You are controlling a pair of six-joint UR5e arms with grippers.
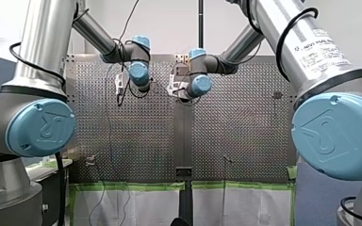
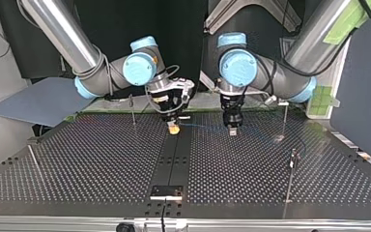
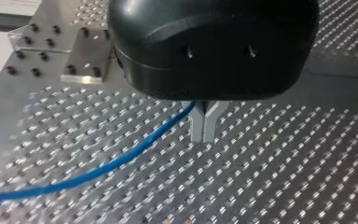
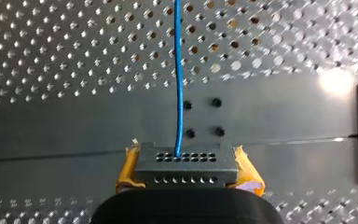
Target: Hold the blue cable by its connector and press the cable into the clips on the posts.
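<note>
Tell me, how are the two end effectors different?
My left end effector has bare metal fingers; my right end effector has yellow pads. My left end effector pinches the thin blue cable, fingers together; my right end effector clamps the wide grey connector, pads apart. Both hold the same cable low over the perforated table.
</note>
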